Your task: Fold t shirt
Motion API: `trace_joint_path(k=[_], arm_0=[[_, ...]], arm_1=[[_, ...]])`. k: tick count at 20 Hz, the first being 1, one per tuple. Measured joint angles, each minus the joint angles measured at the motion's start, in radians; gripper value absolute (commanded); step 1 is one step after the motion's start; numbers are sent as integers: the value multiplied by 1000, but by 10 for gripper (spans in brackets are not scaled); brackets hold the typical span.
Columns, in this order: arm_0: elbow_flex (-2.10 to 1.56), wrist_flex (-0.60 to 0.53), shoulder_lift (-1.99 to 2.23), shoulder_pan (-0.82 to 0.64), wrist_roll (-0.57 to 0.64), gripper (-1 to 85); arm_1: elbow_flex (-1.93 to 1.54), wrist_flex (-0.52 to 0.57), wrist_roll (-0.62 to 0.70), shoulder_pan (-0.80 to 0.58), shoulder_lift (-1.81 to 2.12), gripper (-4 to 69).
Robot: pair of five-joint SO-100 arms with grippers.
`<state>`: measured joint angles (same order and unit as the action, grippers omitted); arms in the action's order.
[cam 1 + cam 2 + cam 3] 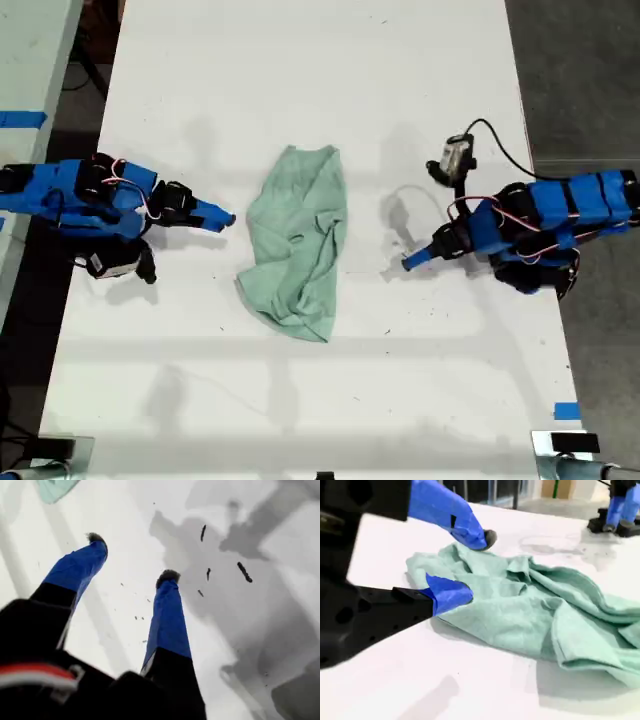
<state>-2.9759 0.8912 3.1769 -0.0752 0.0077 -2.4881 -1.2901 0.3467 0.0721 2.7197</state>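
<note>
The exterior view looks straight down on the white table (320,90) from well above. My first wrist view stares steeply down at bare tabletop from close up; my second looks low across it — sharing the t shirt (530,605) with the overhead.

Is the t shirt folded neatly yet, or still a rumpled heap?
Still rumpled. The t shirt lies bunched and creased on the table, with uneven edges and overlapping wrinkles, no clean fold line. The second wrist view shows the same loose ridges.

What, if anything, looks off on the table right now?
The t shirt lies crumpled and askew mid-table, not spread flat. Dark specks litter the table by my first gripper. Nothing else stands out.
</note>
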Motion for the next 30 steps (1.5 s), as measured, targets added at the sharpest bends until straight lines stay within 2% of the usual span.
trace_joint_path(k=[2, 4, 6, 8, 15, 19, 21, 26, 30], arm_0=[[253, 5, -365, 97, 64, 208], [541, 74, -712, 173, 137, 233], [819, 178, -1026, 199, 146, 251], [994, 207, -1246, 199, 146, 253], [1169, 235, -1560, 229, 86, 248], [1236, 460, -1563, 268, -43, 247], [1238, 491, -1511, 273, -84, 241], [1238, 489, -1552, 291, -101, 283], [1238, 397, -1723, 290, -101, 283]], arm_1=[[423, -118, 60, 67, -477, 275], [842, -229, 103, 115, -917, 274], [1227, -278, 104, 149, -1193, 285], [1447, -279, 81, 172, -1318, 331], [1499, -164, 38, 213, -1445, 375], [1499, -129, 34, 227, -1489, 374], [1497, -109, 32, 232, -1517, 374], [1499, -67, 28, 235, -1548, 373], [1499, -31, 15, 238, -1595, 373]])
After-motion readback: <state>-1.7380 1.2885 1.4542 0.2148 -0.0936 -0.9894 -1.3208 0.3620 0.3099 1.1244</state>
